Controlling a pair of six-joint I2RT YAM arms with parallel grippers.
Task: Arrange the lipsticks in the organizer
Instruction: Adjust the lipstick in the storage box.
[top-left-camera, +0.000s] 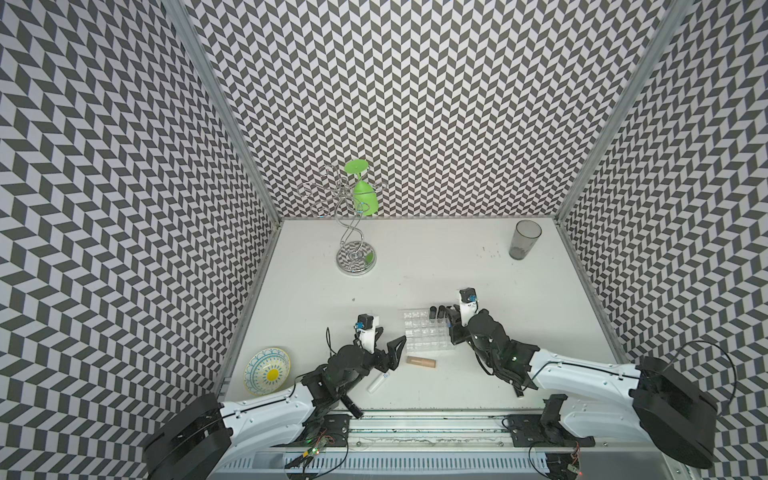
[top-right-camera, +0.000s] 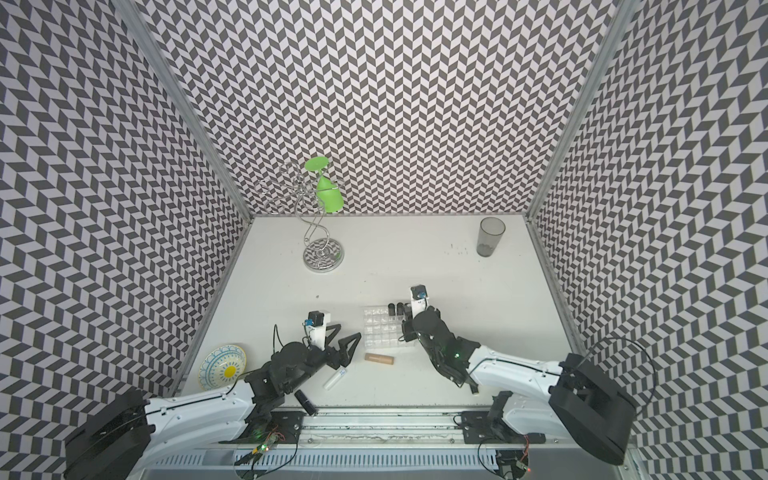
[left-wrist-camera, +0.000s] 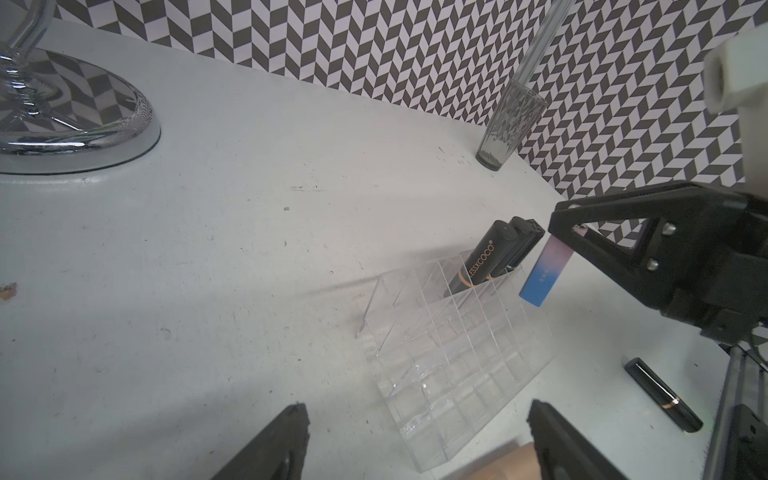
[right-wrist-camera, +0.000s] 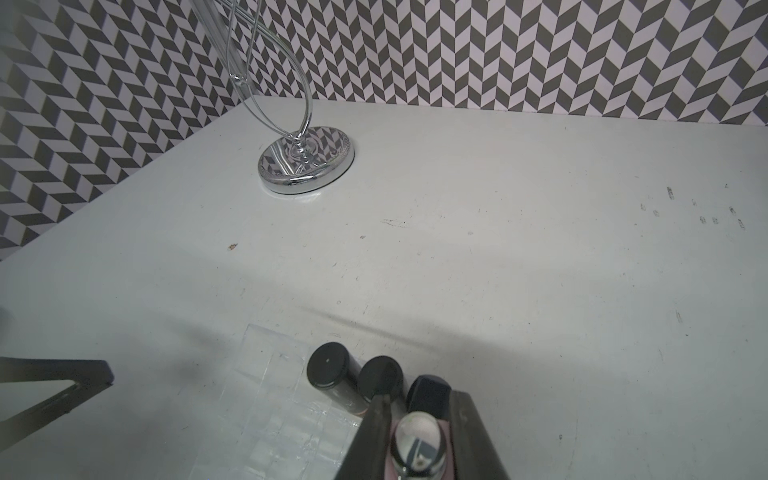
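The gradient lipstick (left-wrist-camera: 544, 270) hangs above the far right corner of the organizer (top-left-camera: 419, 336), clamped in the right gripper (right-wrist-camera: 419, 419). Three black lipsticks (top-left-camera: 436, 312) stand alongside. The left gripper (top-left-camera: 392, 333), jaws apart, hovers beside the tan lipstick (top-left-camera: 421, 362) and the white lipstick (top-left-camera: 378, 382). Bare table (top-left-camera: 436, 270) stretches to the tumbler (top-left-camera: 524, 240).

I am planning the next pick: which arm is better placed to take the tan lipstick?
Left. The left gripper stands open beside the tan lipstick, while the right gripper is shut on the gradient lipstick at the organizer.
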